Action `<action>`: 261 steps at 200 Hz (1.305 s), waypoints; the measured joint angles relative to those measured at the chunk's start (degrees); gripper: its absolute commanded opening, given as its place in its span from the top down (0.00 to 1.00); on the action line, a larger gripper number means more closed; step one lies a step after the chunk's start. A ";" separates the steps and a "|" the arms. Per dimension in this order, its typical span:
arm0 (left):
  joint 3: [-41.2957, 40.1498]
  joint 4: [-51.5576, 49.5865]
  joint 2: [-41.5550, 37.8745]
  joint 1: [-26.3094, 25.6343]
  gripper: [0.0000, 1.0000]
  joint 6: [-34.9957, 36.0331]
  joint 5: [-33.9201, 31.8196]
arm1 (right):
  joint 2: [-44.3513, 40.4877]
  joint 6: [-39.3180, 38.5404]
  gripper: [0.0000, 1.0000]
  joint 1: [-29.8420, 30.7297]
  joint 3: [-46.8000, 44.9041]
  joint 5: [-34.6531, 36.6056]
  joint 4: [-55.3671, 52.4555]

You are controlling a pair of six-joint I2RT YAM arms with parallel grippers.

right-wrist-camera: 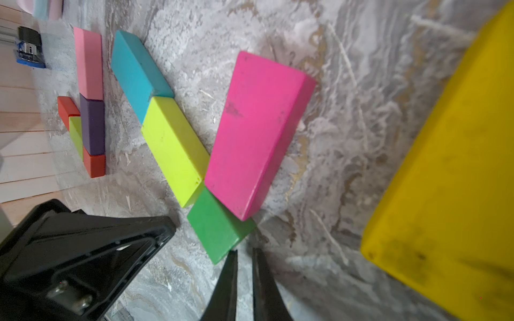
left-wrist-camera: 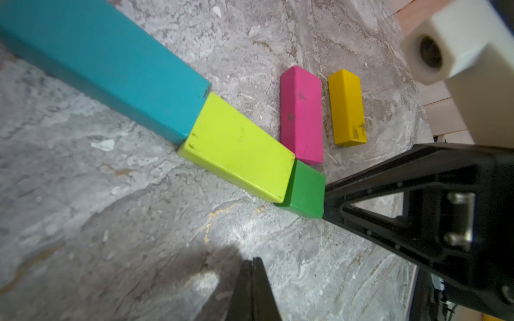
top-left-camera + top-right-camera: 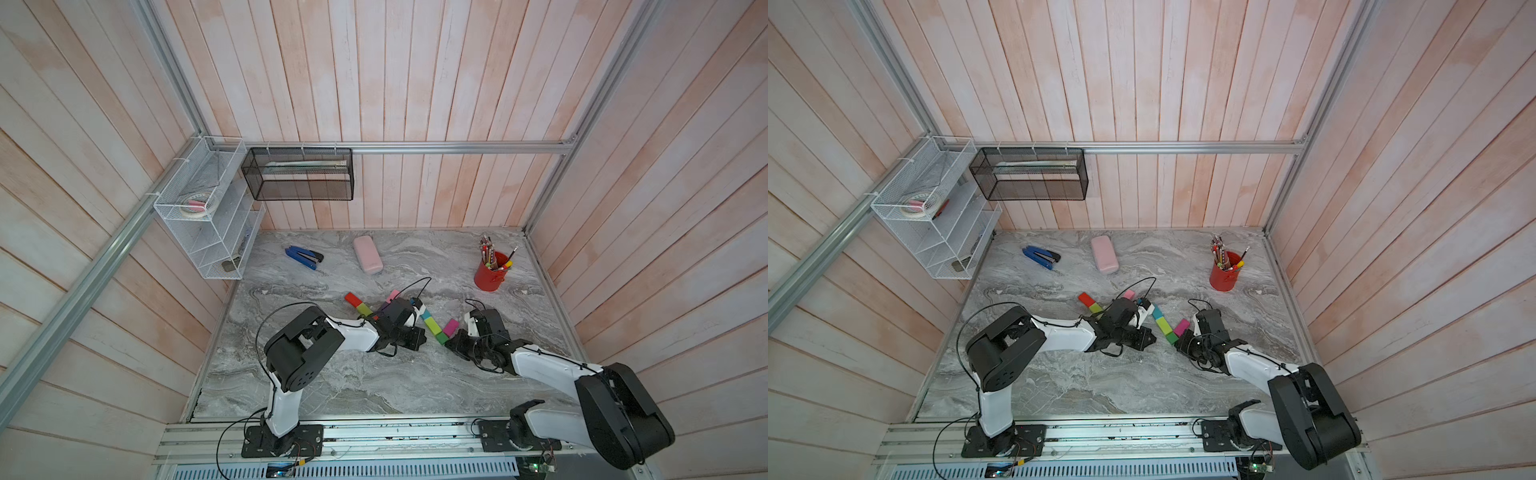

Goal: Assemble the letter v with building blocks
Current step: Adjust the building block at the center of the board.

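Note:
The building blocks lie mid-table. A teal brick (image 2: pixel 111 69), a lime brick (image 2: pixel 239 150) and a green cube (image 2: pixel 306 189) form one slanted line. A magenta brick (image 1: pixel 258 133) angles up from the green cube, and a yellow brick (image 2: pixel 346 108) lies beside it. Further left sit pink (image 1: pixel 88 64), purple (image 1: pixel 92 127), red (image 1: pixel 66 109) and lime (image 1: pixel 75 133) bricks and a red cube (image 1: pixel 94 165). My left gripper (image 2: pixel 253 259) is shut and empty, low over the table beside the line. My right gripper (image 1: pixel 244 250) has a narrow gap, holds nothing, and one fingertip (image 1: pixel 232 255) touches the green cube.
A blue and black stapler (image 3: pixel 303 257) and a pale pink case (image 3: pixel 368 254) lie toward the back. A red pencil cup (image 3: pixel 490 272) stands back right. White wire shelves (image 3: pixel 208 208) and a black mesh basket (image 3: pixel 299 174) hang on the back left walls.

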 measured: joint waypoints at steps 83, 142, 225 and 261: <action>3.26 -2.51 1.62 -0.68 1.00 0.85 0.02 | 0.98 0.00 0.86 0.04 0.44 -0.02 0.79; 4.46 -3.32 2.36 -1.27 1.00 1.53 0.02 | 1.05 -0.02 0.86 0.04 0.63 0.13 0.52; 4.50 -3.26 2.34 -1.27 1.00 1.53 -0.59 | -1.07 -1.86 0.85 -0.52 3.23 3.54 -6.80; 4.44 -2.97 2.34 -1.60 1.00 1.97 -0.52 | -2.05 -6.40 0.85 -6.19 8.55 6.36 -11.54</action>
